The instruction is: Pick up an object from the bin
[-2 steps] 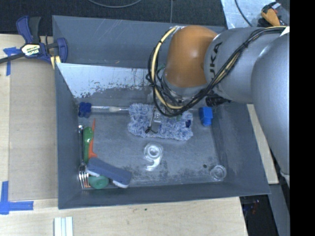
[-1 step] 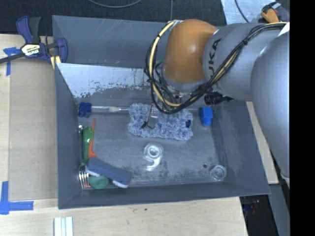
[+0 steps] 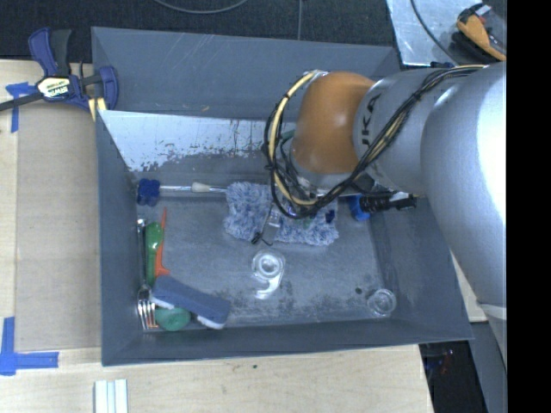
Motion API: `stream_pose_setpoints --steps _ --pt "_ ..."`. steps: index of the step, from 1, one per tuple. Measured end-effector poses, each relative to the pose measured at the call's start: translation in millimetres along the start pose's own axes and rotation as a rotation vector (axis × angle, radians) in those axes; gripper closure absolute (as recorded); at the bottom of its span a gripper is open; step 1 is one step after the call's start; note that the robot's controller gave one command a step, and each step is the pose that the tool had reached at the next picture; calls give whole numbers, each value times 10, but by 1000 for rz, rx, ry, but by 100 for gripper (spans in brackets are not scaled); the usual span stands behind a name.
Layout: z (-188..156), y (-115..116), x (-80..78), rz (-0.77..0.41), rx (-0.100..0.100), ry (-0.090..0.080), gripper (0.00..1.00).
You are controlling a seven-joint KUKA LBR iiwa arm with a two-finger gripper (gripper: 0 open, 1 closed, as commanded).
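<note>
My jaws sit over the blue-grey cloth [image 3: 244, 206] at the centre of the bin [image 3: 215, 76], perhaps touching it; their opening I cannot tell.

The silver-grey KUKA arm [image 3: 448, 170] reaches in from the right of the camera view, its broad link sloping down and narrowing toward the wrist. A rounded, glossy orange cover [image 3: 331, 123] caps the wrist and faces up toward the camera. Yellow and black cables [image 3: 280, 144] loop around the cover's left side, and more cables trail back along the top of the arm. Below the cover the dark, slim gripper [image 3: 269, 224] points downward, largely hidden beneath the wrist and the cable bundle.
</note>
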State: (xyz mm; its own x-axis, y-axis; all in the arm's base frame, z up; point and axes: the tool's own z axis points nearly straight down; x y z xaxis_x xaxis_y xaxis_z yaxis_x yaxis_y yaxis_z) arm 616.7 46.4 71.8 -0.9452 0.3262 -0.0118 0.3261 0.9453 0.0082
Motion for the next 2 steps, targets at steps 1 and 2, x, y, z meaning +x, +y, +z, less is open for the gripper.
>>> stream_pose_setpoints --steps 1,2 --pt "-6 315 3 109 -8 -13 100" --pt "-6 315 3 109 -8 -13 100"
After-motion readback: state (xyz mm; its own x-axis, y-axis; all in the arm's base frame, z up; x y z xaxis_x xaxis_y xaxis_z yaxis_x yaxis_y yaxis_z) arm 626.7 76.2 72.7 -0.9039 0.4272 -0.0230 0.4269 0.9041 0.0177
